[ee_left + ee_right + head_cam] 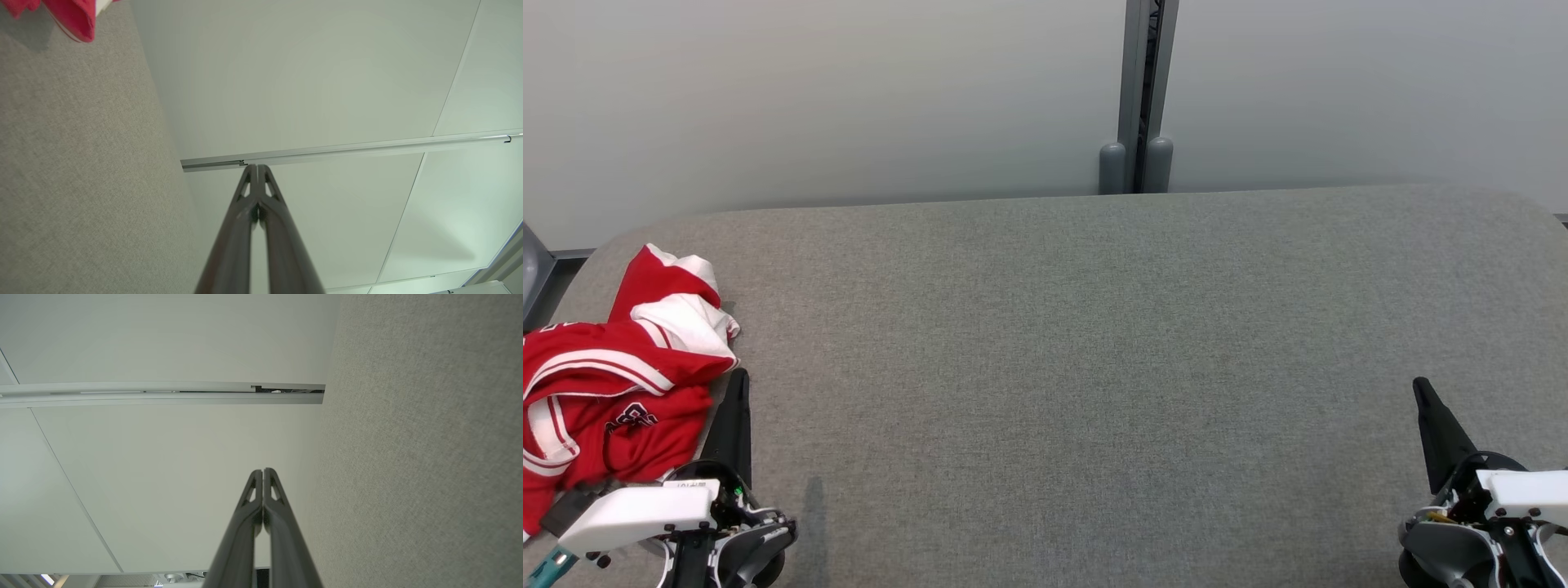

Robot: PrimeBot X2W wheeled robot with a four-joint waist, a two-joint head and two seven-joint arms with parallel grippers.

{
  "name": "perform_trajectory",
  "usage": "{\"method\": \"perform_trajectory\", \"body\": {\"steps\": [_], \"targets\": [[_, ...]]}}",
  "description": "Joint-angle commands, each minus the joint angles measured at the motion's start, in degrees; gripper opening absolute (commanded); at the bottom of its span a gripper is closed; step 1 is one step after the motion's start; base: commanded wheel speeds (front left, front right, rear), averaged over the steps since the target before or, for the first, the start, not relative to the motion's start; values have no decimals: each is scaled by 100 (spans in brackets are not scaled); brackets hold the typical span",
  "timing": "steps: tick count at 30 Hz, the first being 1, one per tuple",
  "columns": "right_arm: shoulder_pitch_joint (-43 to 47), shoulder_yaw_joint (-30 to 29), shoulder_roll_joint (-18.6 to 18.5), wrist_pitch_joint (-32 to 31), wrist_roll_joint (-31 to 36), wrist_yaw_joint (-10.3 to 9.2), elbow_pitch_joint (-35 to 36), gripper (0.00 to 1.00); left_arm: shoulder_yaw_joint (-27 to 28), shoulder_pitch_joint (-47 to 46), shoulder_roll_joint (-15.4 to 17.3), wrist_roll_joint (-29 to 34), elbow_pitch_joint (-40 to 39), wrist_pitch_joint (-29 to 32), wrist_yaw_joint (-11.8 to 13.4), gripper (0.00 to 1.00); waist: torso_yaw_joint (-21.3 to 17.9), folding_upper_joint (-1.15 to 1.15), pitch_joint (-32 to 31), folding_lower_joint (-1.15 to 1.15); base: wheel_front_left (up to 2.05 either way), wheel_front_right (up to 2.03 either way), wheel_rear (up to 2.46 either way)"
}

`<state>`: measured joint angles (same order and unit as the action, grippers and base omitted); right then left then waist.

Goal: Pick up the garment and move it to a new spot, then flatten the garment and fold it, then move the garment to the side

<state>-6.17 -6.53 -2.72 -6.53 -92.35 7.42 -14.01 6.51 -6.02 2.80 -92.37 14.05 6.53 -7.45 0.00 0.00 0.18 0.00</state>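
Note:
A red garment with white stripes and a dark logo (613, 384) lies crumpled at the far left of the grey fabric surface (1094, 351); a red corner of the garment (73, 16) shows at the top left of the left wrist view. My left gripper (739, 377) hovers just right of the garment, fingers together with nothing between them, tips pressed shut (257, 166). My right gripper (1421, 384) sits at the lower right, far from the garment, also shut and empty, its tips closed (263, 470).
A pale wall runs behind the surface, with a grey vertical post (1139, 98) at the back centre. The surface has rounded back corners and its left edge (572, 278) lies close to the garment.

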Motion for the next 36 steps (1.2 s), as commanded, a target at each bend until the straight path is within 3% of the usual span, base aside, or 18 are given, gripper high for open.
{"method": "perform_trajectory", "body": {"steps": [1, 36], "targets": [[-22, 4, -43, 1, 3, 21, -12, 0, 15, -75, 26, 12, -13, 8, -22, 0, 0, 0, 0, 0, 0, 0, 0], [-22, 4, -43, 1, 3, 22, -12, 0, 15, -75, 26, 12, -13, 8, -22, 0, 0, 0, 0, 0, 0, 0, 0]]}}
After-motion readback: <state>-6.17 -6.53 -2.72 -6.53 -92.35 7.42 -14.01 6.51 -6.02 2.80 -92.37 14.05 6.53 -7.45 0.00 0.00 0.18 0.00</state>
